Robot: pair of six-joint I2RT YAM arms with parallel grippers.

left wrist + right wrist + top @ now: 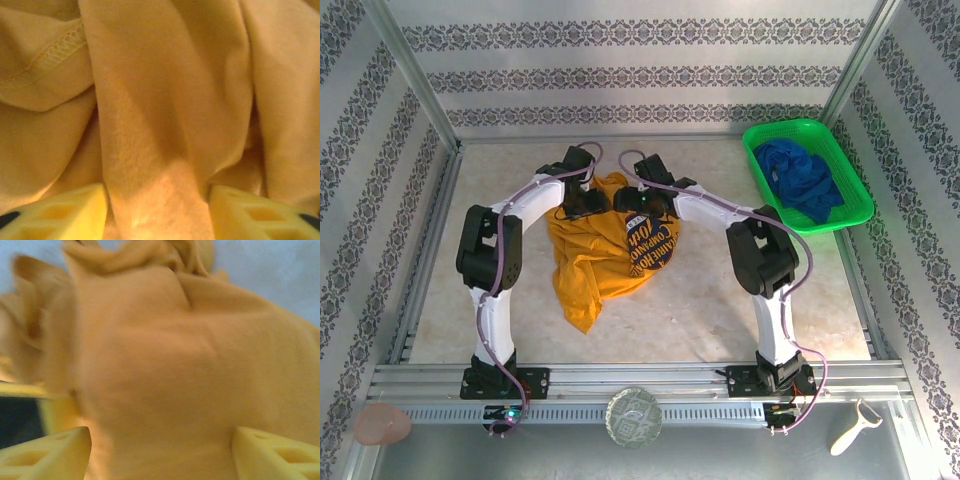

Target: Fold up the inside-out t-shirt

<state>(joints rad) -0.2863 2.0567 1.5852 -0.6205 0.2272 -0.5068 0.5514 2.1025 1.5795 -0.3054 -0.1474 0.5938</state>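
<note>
Grasp stage of folding. The t-shirt (595, 255) lies crumpled on the pale table (720, 300), directly under both end effectors. The left end effector (157, 210) and the right end effector (160, 450) each straddle a ridge of its cloth, jaws apart; a firm grip cannot be confirmed. Next, probably: pinch, lift, spread flat. Patterned walls (620, 60) surround the table.

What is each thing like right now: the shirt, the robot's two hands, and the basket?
t-shirt, crumpled in a heap on the table, not folded.
left gripper, jaws either side of a shirt fold; can't tell if it pinches.
right gripper, open, jaws wide around bunched shirt cloth.
green basket, upright, holding the blue garment.
blue garment, bunched up inside the basket.
</note>
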